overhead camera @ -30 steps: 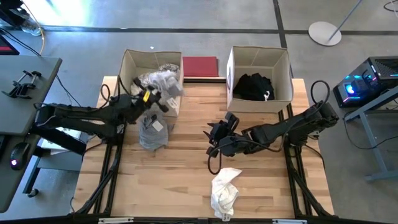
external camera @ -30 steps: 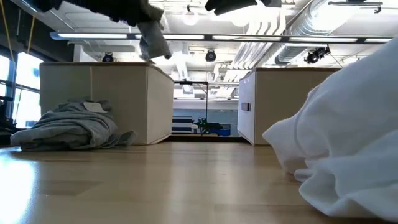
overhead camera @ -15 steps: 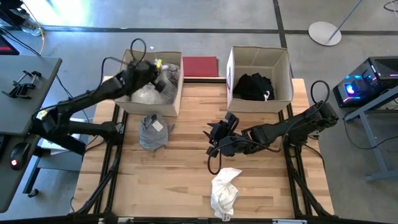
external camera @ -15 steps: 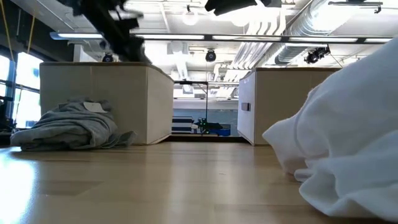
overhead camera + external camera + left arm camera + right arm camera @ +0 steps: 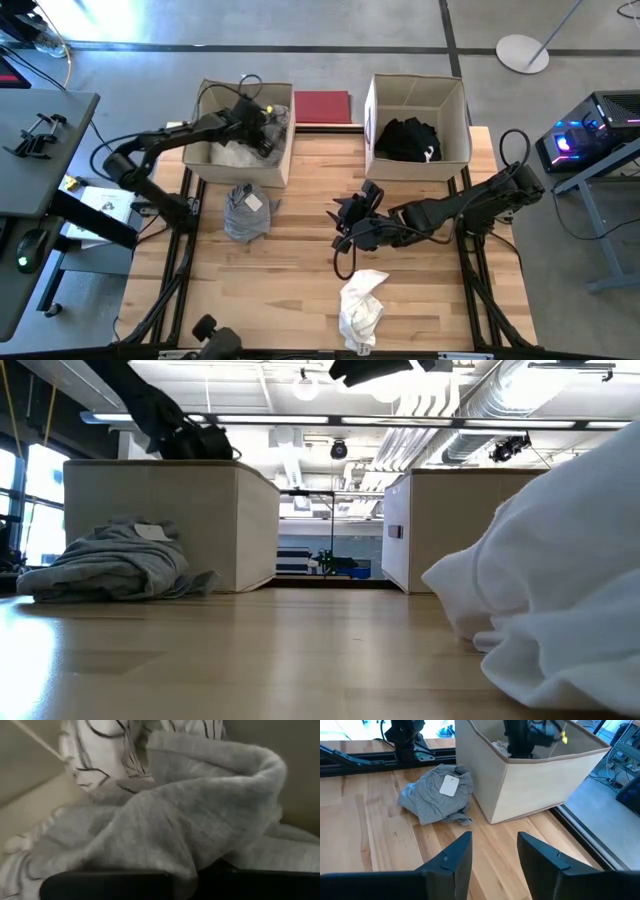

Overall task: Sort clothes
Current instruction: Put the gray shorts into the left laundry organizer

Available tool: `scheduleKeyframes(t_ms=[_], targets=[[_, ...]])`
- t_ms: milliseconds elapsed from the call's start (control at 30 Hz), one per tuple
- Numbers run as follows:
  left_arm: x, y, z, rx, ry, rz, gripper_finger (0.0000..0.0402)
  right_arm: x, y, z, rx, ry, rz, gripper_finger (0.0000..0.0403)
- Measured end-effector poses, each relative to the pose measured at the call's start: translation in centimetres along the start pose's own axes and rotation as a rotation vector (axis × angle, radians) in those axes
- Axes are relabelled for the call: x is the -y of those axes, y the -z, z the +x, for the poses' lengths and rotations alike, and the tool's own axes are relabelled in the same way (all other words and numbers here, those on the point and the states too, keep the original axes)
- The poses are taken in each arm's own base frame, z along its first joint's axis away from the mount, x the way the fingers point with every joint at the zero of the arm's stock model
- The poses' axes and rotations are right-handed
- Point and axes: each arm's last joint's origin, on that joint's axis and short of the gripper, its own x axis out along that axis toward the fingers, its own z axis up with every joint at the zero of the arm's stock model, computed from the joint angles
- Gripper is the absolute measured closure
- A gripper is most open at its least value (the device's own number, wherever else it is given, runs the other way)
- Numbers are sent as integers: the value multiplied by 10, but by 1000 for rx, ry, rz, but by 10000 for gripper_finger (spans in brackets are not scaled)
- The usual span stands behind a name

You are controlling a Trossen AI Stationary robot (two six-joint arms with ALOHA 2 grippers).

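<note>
My left gripper (image 5: 262, 128) is down inside the left beige box (image 5: 213, 166), shut on a light grey garment (image 5: 200, 815). That garment lies on a black-and-white patterned garment (image 5: 107, 745). My right gripper (image 5: 350, 225) is open and empty above the table's middle, and its two fingers show apart in the right wrist view (image 5: 492, 855). A grey garment with a white tag (image 5: 245, 210) lies on the table in front of the left box. A white garment (image 5: 362, 305) lies near the front edge. Black clothes (image 5: 408, 140) lie in the right box (image 5: 420, 170). My left gripper holds a bunched fold of the light grey garment (image 5: 184, 867), which runs down between the fingers. The cloth hides the fingertips. The arm reaches into the box slanting down from the table's left. The rest of the garment lies slack on the clothes in the box.
A flat dark red mat (image 5: 322, 105) lies behind the table between the two boxes. The white garment (image 5: 560, 590) fills the right of the low view. Bare wood shows between the grey garment (image 5: 437, 795) and my right gripper.
My left gripper has carried the light grey garment from above the left box's near wall toward the far edge and down into the box. The garment hung below the gripper before; it now lies among the clothes in the box.
</note>
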Motion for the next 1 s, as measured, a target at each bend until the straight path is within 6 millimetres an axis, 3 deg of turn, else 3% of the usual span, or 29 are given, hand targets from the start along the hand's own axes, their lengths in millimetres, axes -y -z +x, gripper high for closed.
scheduleKeyframes(t_ms=[167,333,667,833,1000], targets=[[0,0,12,-9,-33,-5,391,0,0,0,-2,-2,0,258],[-1,-4,7,27,-44,34,345,0,0,0,-2,-3,0,258],[-4,-28,-48,73,-43,51,240,2,2,5,-18,9,-7,258],[-5,-33,-71,136,-50,42,225,3,5,14,-42,24,-19,258],[-5,-35,-72,160,-57,81,233,2,8,19,-57,28,-27,258]])
